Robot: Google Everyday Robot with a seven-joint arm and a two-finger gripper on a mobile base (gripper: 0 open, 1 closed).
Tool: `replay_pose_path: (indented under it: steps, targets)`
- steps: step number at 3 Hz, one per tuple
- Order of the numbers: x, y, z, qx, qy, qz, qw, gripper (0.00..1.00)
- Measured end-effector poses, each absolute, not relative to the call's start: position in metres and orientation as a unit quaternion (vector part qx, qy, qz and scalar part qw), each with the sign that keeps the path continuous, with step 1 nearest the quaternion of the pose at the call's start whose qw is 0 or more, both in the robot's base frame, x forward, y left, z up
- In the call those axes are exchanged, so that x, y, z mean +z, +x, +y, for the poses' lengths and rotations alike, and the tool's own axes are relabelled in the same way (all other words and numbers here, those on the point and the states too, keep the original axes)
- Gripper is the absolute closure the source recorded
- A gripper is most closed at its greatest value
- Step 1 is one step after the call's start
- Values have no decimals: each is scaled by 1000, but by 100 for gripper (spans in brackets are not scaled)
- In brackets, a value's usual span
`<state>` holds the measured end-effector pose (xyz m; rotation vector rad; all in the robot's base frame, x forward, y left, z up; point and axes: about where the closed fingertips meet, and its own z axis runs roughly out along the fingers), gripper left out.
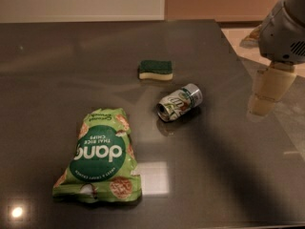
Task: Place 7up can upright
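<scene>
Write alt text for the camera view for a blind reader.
A 7up can lies on its side near the middle of a dark table, with the robot's gripper hanging at the right edge, apart from it. A green-topped sponge sits behind the can; a green Dang chips bag lies front-left.

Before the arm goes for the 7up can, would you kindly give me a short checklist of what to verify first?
1. 7up can in full view, nothing covering it: ok.
2. Can upright: not ok, it lies on its side on the table.
3. Tool at the can: not ok, it hangs to the can's right, apart from it.
4. Sponge and chips bag not touching the can: ok.
5. Bare table beside the can to stand it on: ok.
</scene>
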<state>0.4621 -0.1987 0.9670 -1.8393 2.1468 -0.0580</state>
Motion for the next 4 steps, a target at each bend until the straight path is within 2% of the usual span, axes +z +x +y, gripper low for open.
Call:
replay_pose_path:
  steps: [4]
  targets:
    - [880,540,-101,30,-808,581,91,0]
